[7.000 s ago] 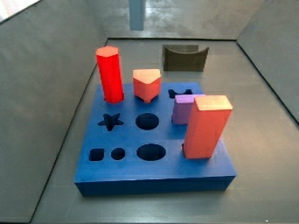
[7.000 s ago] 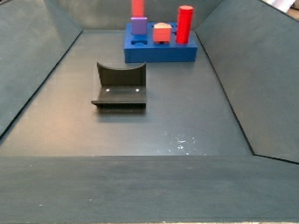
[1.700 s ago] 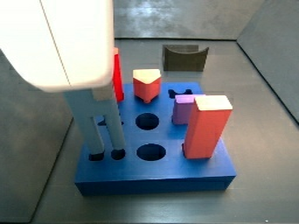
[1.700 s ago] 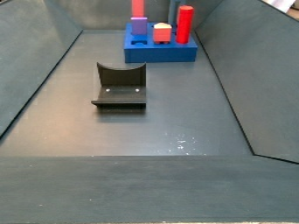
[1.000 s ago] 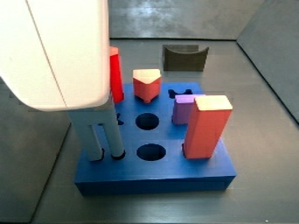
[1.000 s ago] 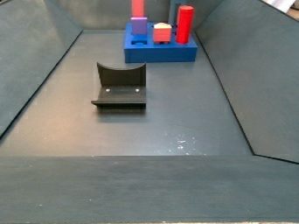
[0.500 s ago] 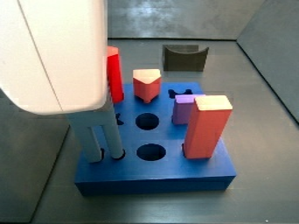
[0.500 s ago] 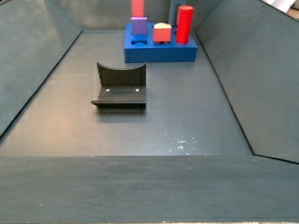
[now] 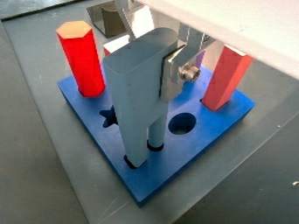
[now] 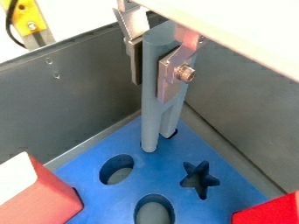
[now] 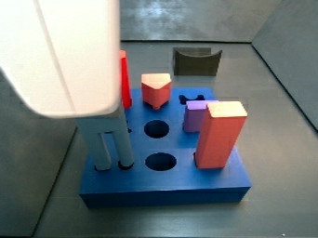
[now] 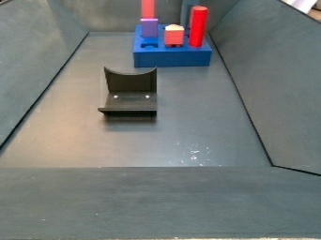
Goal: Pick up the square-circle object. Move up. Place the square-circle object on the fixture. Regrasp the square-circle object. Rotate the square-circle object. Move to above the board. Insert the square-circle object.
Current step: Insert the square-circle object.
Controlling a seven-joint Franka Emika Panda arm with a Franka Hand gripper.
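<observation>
Enclosure: dark grey floor (image 12: pixel 163 131) ringed by sloped grey walls, seen in both side views.
Board: blue slab (image 11: pixel 187 191) with star, round and square holes; in a side view it sits at the far end of the floor (image 12: pixel 172 54).
Square-circle object: grey-blue two-prong bar (image 9: pixel 142 96), upright, both prong tips down in the small paired holes at one corner of the board; also visible in a side view (image 11: pixel 112 149) and a wrist view (image 10: pixel 158 105).
Gripper: directly above that corner of the board (image 9: pixel 173 66); silver finger plate (image 10: pixel 177 68) lies against the upper part of the bar. Whether the plates press the bar or stand just clear of it cannot be told. In a side view only a large blurred white body shows, its fingers hidden.
Red hexagonal peg: upright in the board (image 11: pixel 123 82), just behind the bar.
Salmon rectangular block: upright at the board's near right (image 11: pixel 221 135).
Purple block: beside the salmon block (image 11: pixel 195 116).
Orange peg: pointed face, mid-board (image 11: pixel 155 89).
Fixture: dark block with U-shaped notch (image 12: pixel 129 91), well apart from the board on the open floor; nothing rests on it.
</observation>
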